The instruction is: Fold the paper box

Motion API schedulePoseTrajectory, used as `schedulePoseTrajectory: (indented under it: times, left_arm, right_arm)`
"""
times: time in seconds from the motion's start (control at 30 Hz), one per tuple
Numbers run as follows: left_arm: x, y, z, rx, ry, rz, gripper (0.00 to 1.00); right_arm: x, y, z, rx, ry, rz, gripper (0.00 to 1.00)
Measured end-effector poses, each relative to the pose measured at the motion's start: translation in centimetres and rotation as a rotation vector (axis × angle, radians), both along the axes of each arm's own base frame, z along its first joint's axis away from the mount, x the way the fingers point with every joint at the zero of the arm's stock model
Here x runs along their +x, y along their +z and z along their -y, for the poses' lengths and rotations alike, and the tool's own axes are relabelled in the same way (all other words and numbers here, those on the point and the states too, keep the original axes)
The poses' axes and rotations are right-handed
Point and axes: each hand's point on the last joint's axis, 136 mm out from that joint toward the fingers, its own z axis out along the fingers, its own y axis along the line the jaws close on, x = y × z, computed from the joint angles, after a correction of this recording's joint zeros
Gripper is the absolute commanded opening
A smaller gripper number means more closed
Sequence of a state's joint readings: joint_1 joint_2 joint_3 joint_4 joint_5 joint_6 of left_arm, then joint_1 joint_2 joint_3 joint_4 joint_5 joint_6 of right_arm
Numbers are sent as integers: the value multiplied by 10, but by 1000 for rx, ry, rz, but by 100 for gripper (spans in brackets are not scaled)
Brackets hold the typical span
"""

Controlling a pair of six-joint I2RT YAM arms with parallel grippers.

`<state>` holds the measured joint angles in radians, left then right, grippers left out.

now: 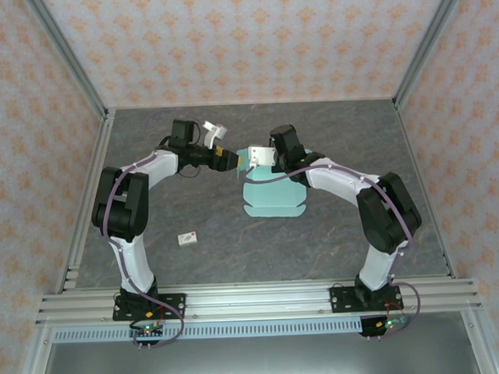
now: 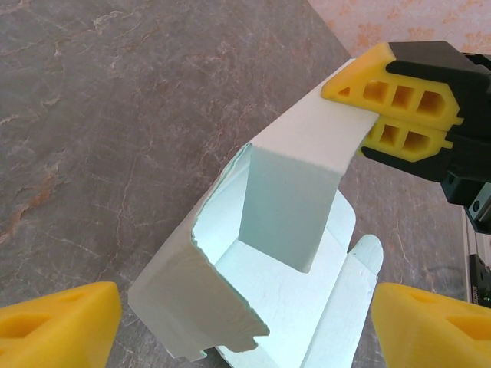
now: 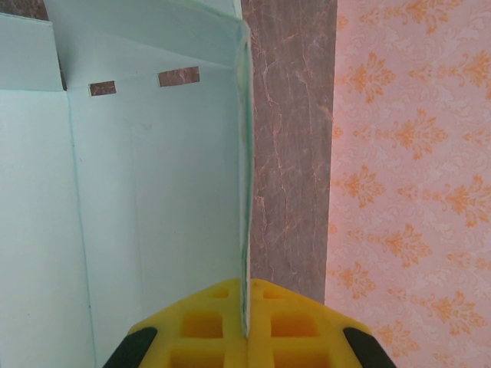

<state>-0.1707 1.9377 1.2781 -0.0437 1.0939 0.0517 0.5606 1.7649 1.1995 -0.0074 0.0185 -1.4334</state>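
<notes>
Grey table (image 1: 260,252), paper box (image 2: 285,201); right jaws clenched on its flap, left jaws released.

- Left arm (image 1: 123,208): reaching in from the left of the paper box (image 1: 273,194), elbow raised, forearm running level toward it.
- Left end effector (image 1: 235,161): standing with its fingers spread wide, its tips just beside the paper box's left edge and gripping nothing.
- Right arm (image 1: 381,207): bending in from the right of the paper box, its wrist hanging over the far edge.
- Right end effector (image 3: 247,307): pinching an upright wall of the paper box, both pads pressing flat on the thin card.
</notes>
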Motion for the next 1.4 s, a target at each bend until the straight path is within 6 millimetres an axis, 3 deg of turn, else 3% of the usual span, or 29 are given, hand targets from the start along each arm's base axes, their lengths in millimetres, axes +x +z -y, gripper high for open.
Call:
schedulePoseTrajectory:
  times: [0.33, 0.6, 0.77, 1.17, 1.4]
  left_arm:
    - [13, 8, 23, -2, -84, 74, 82]
    - [-1, -6, 24, -4, -114, 41, 72]
    - [-13, -18, 23, -1, -120, 2, 71]
    - [-8, -3, 34, -4, -149, 57, 73]
    - [-10, -4, 40, 4, -175, 68, 73]
  right_arm:
    - [4, 9, -2, 9, -4, 10, 0]
    - [5, 5, -1, 4, -13, -5, 0]
    - [4, 1, -1, 3, -21, -17, 0]
    - [4, 1, 0, 10, -29, -23, 0]
    - [4, 0, 2, 5, -33, -28, 0]
